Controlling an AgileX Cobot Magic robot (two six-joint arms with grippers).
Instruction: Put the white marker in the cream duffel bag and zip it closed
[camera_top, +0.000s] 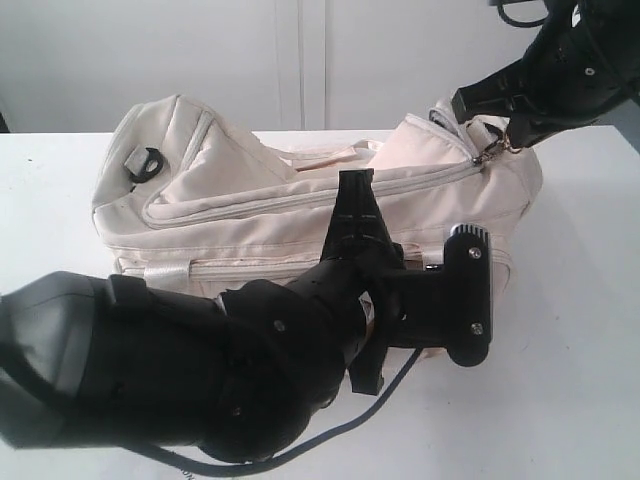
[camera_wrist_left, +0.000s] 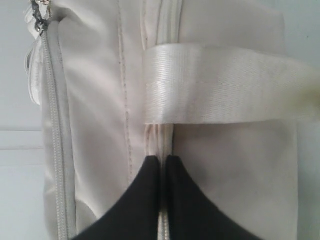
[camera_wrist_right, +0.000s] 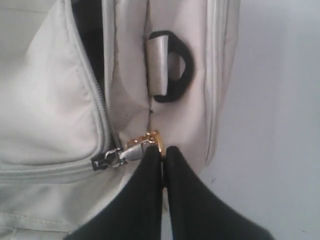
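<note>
Nearest in the ext. view, the left arm fills the near-left foreground, black & bulky, reaching away toward the bag. Its left end effector points about level, away from the camera, at the near face of the cream duffel bag, approx. mid-length. The ext. view doesn't show the grip, but the left wrist view does. There the left end effector is clenched, tips pressed together on a ribbed seam ridge of the bag. It sits just beside a shiny webbing handle that lies across the fabric. That view also picks up a closed zip line w/ a metal slider at one end.

The bag sits on the white table, long side toward the camera. A left-end D-ring, black, shows only in the ext. view.

Farther back, at the bag's top right corner, the right end effector hangs in from the upper right. The ext. view gives little detail here; the right wrist view fills it in. The right end effector is clenched, pinching the gold zip ring, which links to a silver slider. Closed teeth run off one way from the slider. Along the other run a dark gap shows beside the teeth. A right-end D-ring on a cream loop sits just beyond the tips.

White marker: not visible in any view, so can't tell where it is.
</note>
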